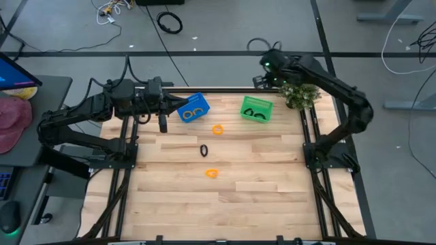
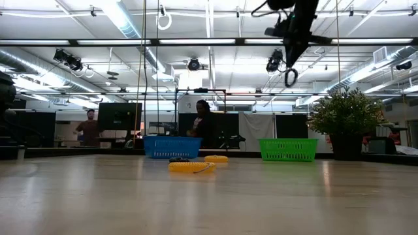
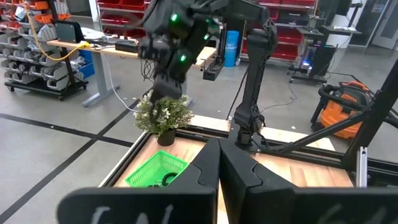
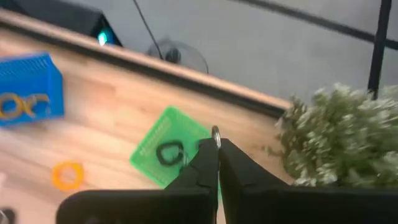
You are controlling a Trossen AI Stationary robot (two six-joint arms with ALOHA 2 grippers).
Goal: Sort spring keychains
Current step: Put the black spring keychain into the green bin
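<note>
While both arms sit at the table's far edge, the blue basket [image 1: 194, 109] holds two orange spring keychains [image 1: 193, 111] and the green basket [image 1: 256, 109] holds black ones [image 1: 257, 113], two by the look of it. Loose on the wood: an orange ring [image 1: 217, 129] just in front of the baskets, a black ring [image 1: 204, 150] mid-table, another orange ring [image 1: 212, 173] nearer the front.

Right gripper [image 4: 213, 146] is raised above the green basket, fingers clenched; low view shows a dark loop [image 2: 290, 77] hanging from it, prob. a black keychain, which right wrist view doesn't show, only a small metal ring [image 4: 216, 132] at the tips. Left gripper [image 3: 219, 163] is beside the blue basket, clenched, nothing in it.

Low view also shows ppl in the room behind. Potted plant [image 1: 300, 94] stands at the far right corner.
</note>
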